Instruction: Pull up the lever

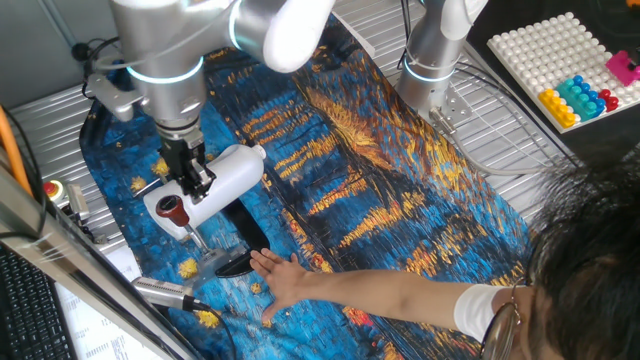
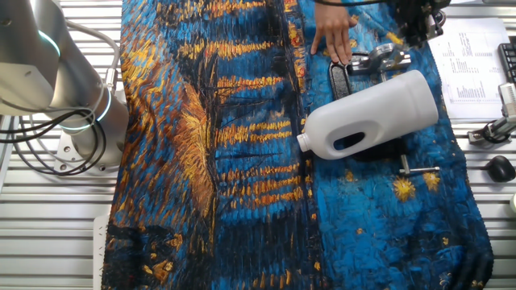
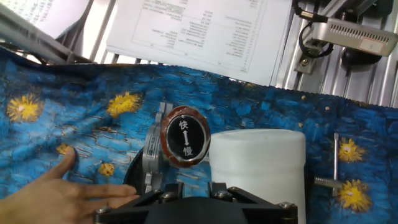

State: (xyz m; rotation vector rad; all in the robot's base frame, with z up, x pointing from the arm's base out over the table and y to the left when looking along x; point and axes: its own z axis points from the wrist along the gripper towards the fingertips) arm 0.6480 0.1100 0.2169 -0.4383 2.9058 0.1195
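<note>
The lever is a slim silver arm (image 1: 193, 238) with a dark-red knob (image 1: 172, 208), rising from a metal base (image 1: 222, 262). In the hand view the knob (image 3: 186, 137) faces the camera and carries white characters. My gripper (image 1: 190, 182) hangs just above and behind the knob, next to a big white bottle (image 1: 228, 178). In the hand view its dark fingers (image 3: 189, 188) stand apart with blue cloth showing between them, and nothing is held. In the other fixed view the gripper (image 2: 415, 22) is at the top edge, above the lever base (image 2: 379, 58).
A person's hand (image 1: 280, 282) rests flat on the cloth beside the lever base. A silver rod with a cable (image 1: 165, 293) lies at the front left. A small metal T-tool (image 2: 419, 169) lies near the bottle (image 2: 371, 113). A second arm's base (image 1: 435, 60) and a peg board (image 1: 560, 60) stand at the back.
</note>
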